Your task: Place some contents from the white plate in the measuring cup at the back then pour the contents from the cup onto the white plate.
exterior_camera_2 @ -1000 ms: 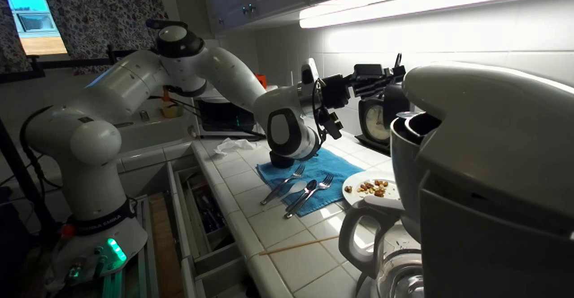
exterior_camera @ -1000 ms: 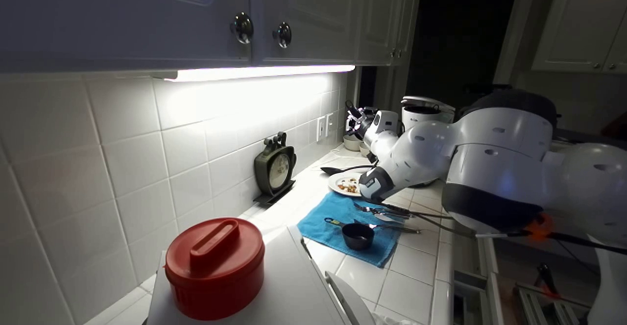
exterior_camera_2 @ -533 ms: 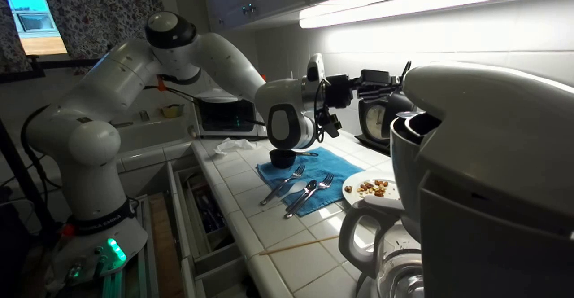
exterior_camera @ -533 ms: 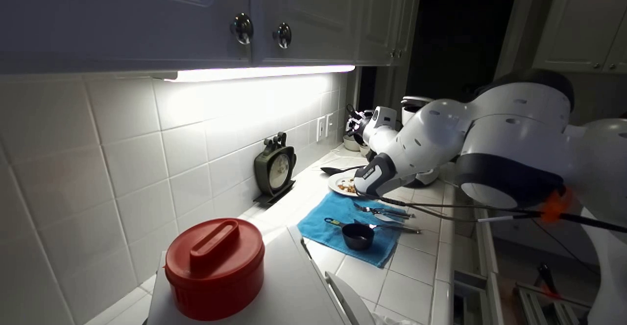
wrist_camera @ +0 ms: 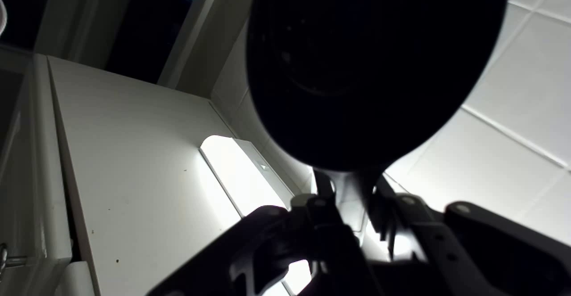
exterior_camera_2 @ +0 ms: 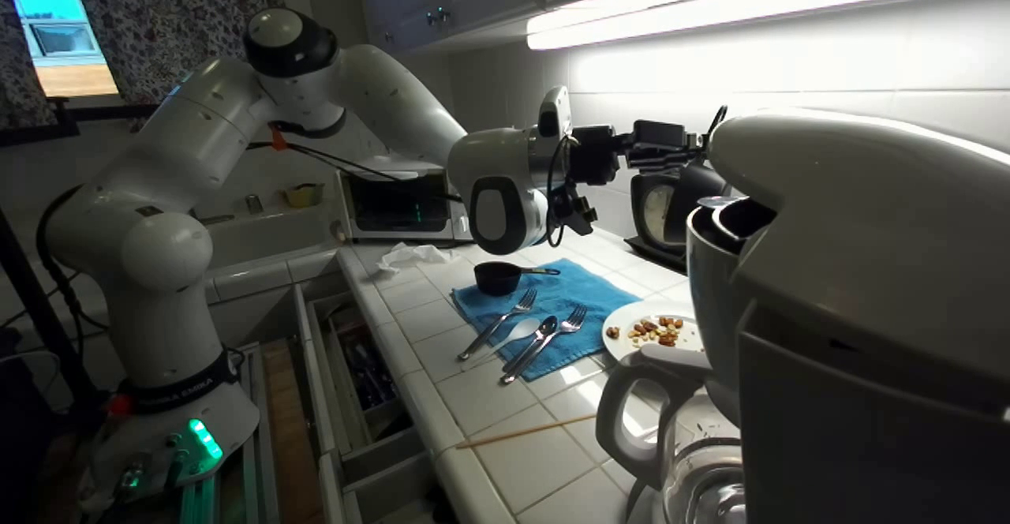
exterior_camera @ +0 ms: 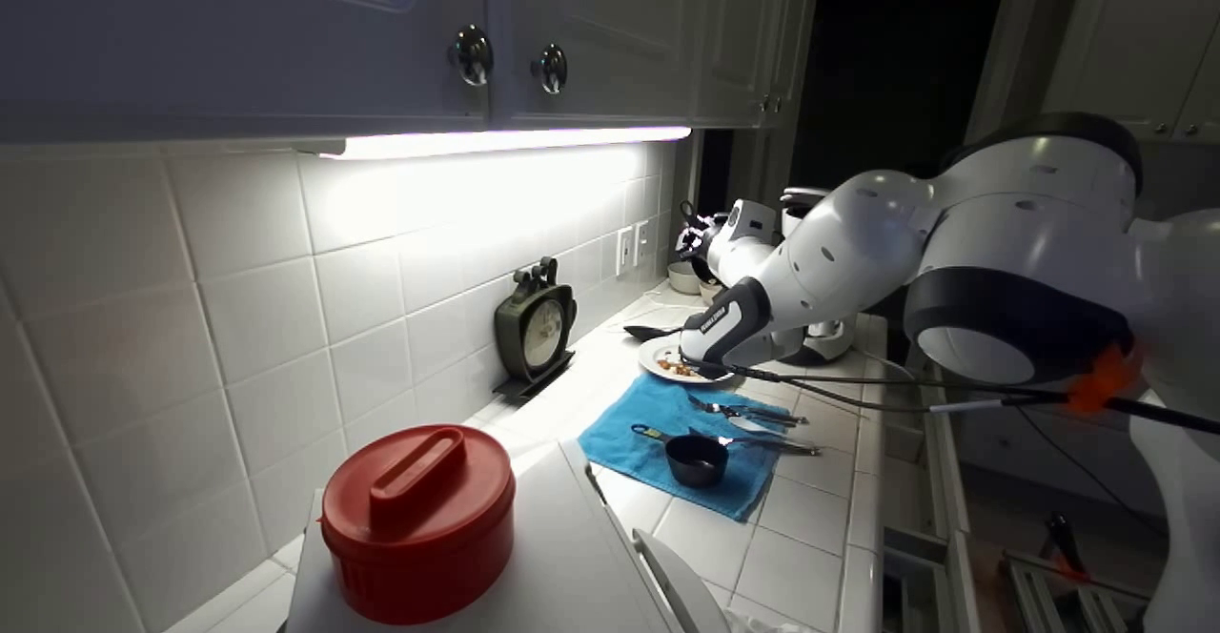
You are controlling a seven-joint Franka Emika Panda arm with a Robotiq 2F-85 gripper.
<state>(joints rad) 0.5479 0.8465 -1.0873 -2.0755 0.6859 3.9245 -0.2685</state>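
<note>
Can see, in an exterior view, another dark cup point(exterior_camera_2: 497, 281) on a towel point(exterior_camera_2: 562, 293) at centre, nuts point(exterior_camera_2: 650, 327) on the white plate point(exterior_camera_2: 626, 313) lower right, and, in the wrist view, the claw point(wrist_camera: 350, 191) clamped on the measuring cup point(wrist_camera: 374, 73) at top.

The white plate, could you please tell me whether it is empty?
Not empty: small brown bits lie on the white plate in both exterior views.

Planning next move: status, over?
Claw gripping round dark cup. Small brown nuts on round white ceramic-looking plate. White plastic-looking coffee maker nearby, may crowd claw.
</note>
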